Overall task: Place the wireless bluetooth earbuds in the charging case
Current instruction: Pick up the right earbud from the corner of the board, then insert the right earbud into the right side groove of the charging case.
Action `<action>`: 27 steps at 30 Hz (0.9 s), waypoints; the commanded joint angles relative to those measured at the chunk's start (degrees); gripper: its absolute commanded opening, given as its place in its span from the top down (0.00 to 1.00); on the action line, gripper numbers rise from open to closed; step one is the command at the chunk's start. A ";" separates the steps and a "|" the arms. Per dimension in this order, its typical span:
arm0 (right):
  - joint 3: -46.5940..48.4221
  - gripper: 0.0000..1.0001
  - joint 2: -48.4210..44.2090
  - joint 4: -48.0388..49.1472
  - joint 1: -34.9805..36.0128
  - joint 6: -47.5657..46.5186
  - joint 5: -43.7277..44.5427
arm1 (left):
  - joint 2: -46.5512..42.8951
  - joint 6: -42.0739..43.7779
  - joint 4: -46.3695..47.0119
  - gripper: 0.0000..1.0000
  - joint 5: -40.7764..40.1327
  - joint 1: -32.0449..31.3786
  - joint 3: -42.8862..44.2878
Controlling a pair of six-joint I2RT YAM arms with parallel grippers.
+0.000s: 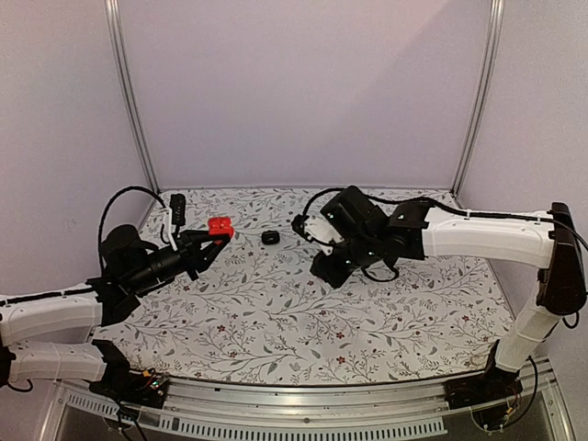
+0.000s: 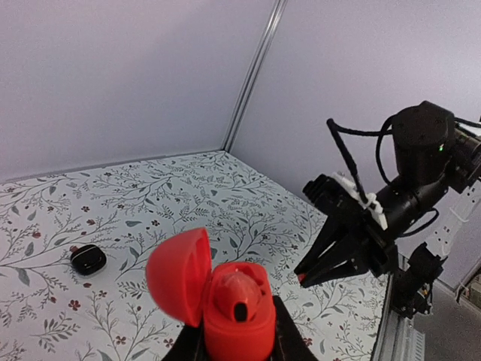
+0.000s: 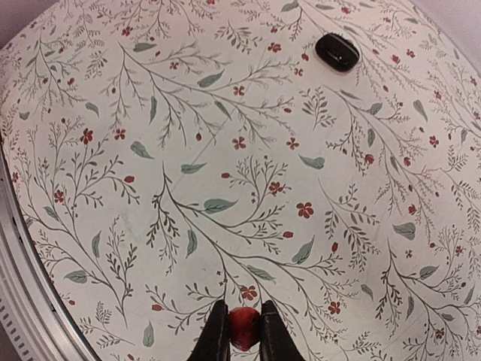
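Two pincers loaded: left pincer (image 1: 209, 243) clamped on open red charging case (image 2: 237, 316); right pincer (image 3: 240, 342), right of case, pinching red earbud (image 3: 243, 325).

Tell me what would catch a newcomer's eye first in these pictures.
The bright red charging case, lid flipped open, stands out first, clamped in the left gripper over the left side of the floral table. Next comes the tiny red earbud pinched in the right gripper, and a small black case lying between the arms.
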 commanded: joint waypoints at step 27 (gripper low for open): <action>-6.72 0.90 -12.61 47.37 1.06 3.82 -11.17 | 22.95 0.77 29.98 1.00 8.31 -9.81 7.80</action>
